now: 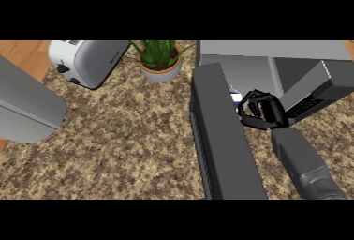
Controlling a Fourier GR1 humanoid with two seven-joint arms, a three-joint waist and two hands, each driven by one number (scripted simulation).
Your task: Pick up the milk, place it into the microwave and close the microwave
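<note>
The milk (235, 97) shows only as a small white and blue sliver, sitting at the mouth of the open microwave (269, 50). I cannot tell whether it rests on the microwave's floor.

My right hand (271, 115) is at the milk's 4 o'clock, its black fingers beside the carton, and the microwave's door hides most of it. My grey forearm runs back from the hand toward 5 o'clock, down to the lower edge of the view.

Just beside the milk at 9 o'clock is the microwave's door (221, 140), swung wide open. It is a long dark panel stretching toward me to 6 o'clock. The microwave's body lies from 12 to 3 o'clock of the milk.

Toward 10 o'clock, a potted plant (160, 58) stands on the speckled brown counter (124, 140). A silver toaster (86, 61) lies beyond it, well apart from the milk.

My left hand is out of view.
</note>
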